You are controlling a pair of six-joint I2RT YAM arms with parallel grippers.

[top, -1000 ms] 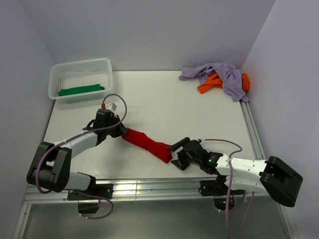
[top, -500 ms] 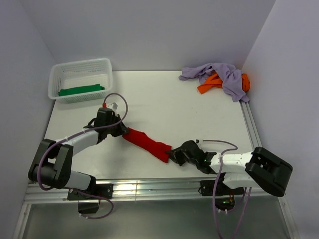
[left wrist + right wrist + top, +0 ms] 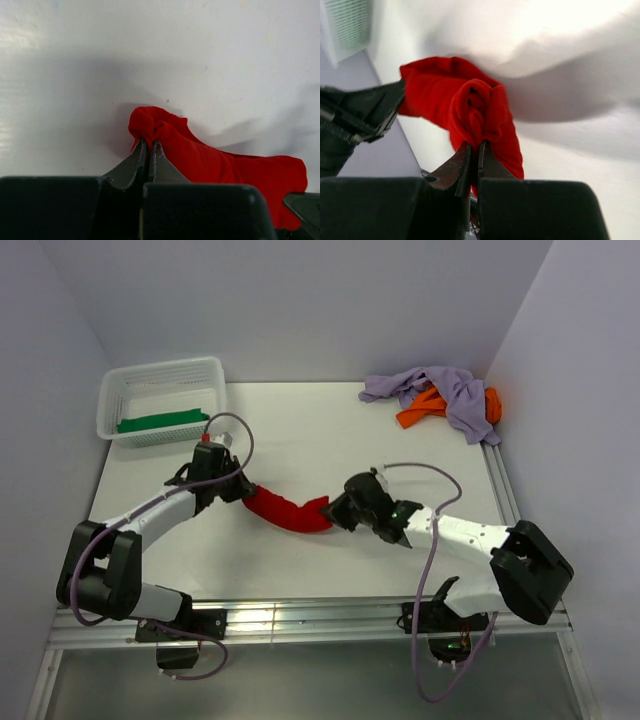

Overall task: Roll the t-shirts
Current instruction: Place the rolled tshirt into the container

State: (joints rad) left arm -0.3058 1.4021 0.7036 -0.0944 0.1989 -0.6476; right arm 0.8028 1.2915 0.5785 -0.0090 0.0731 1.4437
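You have the red t-shirt [image 3: 285, 512] rolled into a short, thick sausage. It sits to the right of the basket [image 3: 108, 405] and closer to you than the basket is. Your left gripper [image 3: 238, 490] takes the end of the roll nearer the basket. The left wrist view shows its jaws clenched tight on a bunched fold of red cloth. Your right gripper [image 3: 335, 512] takes the end farther from the basket. In the right wrist view its jaws are squeezed onto the spiralled end of the roll. Between the two grips the roll sags in a shallow curve that bulges away from the basket. You cannot tell whether its middle rests on the table [image 3: 330, 440] or hangs just off it. The green t-shirt [image 3: 160, 422] lies flat inside the basket. The lavender t-shirt [image 3: 450, 390] is heaped far to the right of the basket, level with it. The orange t-shirt [image 3: 420, 412] is tucked partly under the lavender one and touches it.
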